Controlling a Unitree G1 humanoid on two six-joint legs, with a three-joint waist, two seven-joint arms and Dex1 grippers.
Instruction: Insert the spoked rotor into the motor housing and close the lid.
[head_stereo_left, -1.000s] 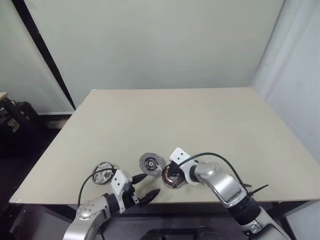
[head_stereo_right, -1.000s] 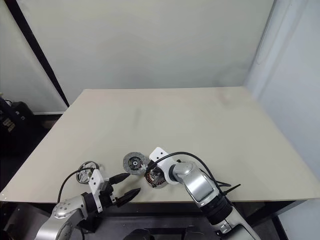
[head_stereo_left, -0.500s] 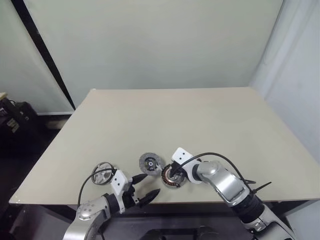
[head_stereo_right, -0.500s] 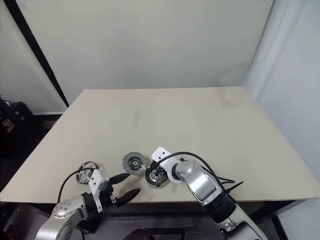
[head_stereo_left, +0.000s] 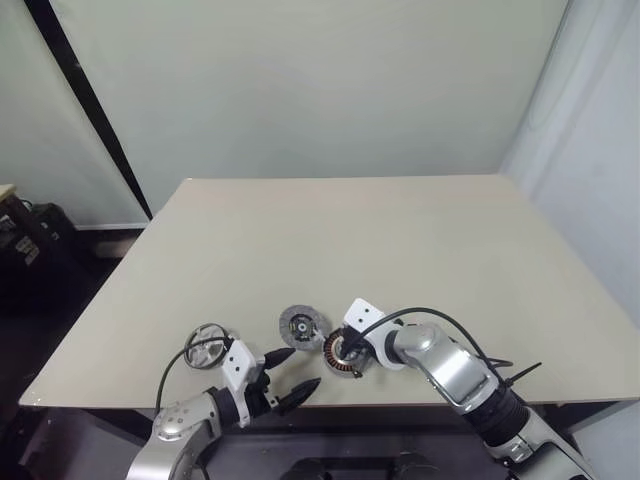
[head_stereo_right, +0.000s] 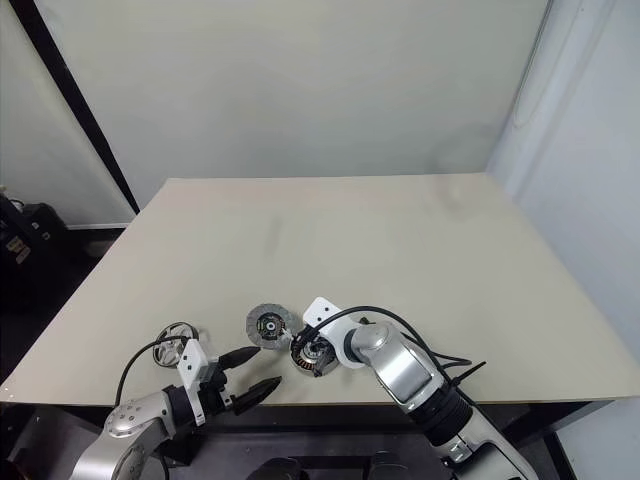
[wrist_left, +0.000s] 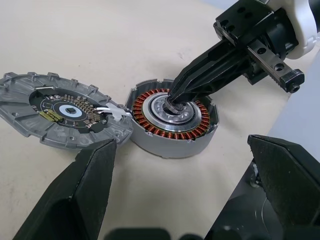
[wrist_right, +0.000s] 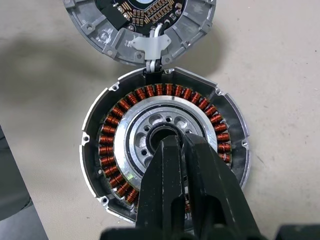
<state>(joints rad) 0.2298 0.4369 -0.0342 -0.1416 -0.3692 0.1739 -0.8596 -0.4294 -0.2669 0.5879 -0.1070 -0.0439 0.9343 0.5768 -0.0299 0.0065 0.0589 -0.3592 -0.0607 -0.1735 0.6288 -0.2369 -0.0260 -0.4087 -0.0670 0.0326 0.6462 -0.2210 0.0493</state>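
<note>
The motor housing (head_stereo_left: 338, 354), ringed with copper windings (wrist_right: 107, 145), lies near the table's front edge. My right gripper (wrist_right: 177, 137) is shut, and its tips rest in the housing's silver centre hub (wrist_left: 175, 102). The lid (head_stereo_left: 302, 325), a grey disc with a dark circuit face (wrist_left: 55, 107), lies flat just left of the housing, joined to it by short white wires. The spoked rotor (head_stereo_left: 207, 340) sits further left on the table, apart from both grippers. My left gripper (head_stereo_left: 300, 367) hangs open at the front edge, pointing toward the housing with nothing between its fingers.
The tan table (head_stereo_left: 380, 240) stretches far behind the parts. A black cable (head_stereo_left: 175, 362) from my left arm loops over the rotor. The table's front edge (head_stereo_left: 120, 400) runs just below the parts, and dark clutter stands on the floor at far left.
</note>
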